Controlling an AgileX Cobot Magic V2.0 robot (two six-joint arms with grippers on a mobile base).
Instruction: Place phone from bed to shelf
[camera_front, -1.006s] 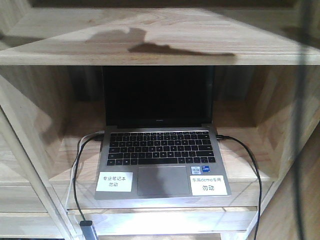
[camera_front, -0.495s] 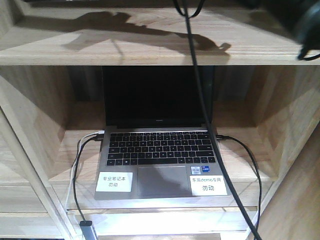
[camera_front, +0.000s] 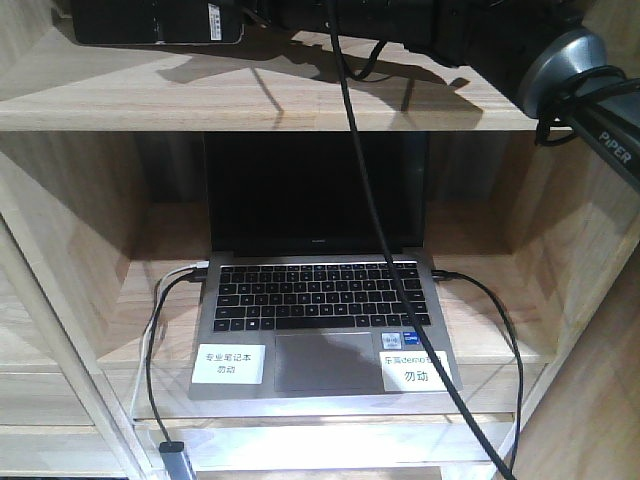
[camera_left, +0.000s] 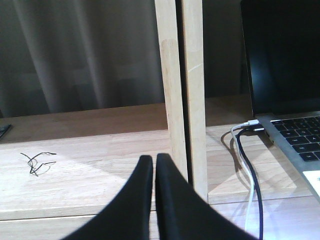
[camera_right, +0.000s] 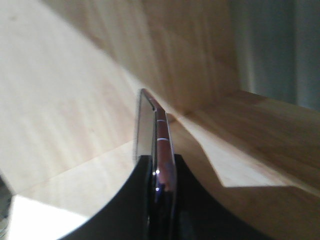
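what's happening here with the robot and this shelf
A two-armed robot is moving a phone onto a wooden shelf. The right claw is shut on the phone, holding it on edge above a pale shelf board. In the front view the phone shows at the top left, over the upper board. The left claw is shut and empty, low beside a shelf upright. An open laptop with plugged-in cables sits on the tier below.

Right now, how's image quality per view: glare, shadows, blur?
Front view: sharp; the arm throws a hard shadow on the top shelf board, and bright glare washes the board edge under the laptop. Left wrist view: the left gripper is soft-edged up close, background dim. Right wrist view: softest overall, with sunlit patches and specular glints on the rim of the phone held by the right gripper.
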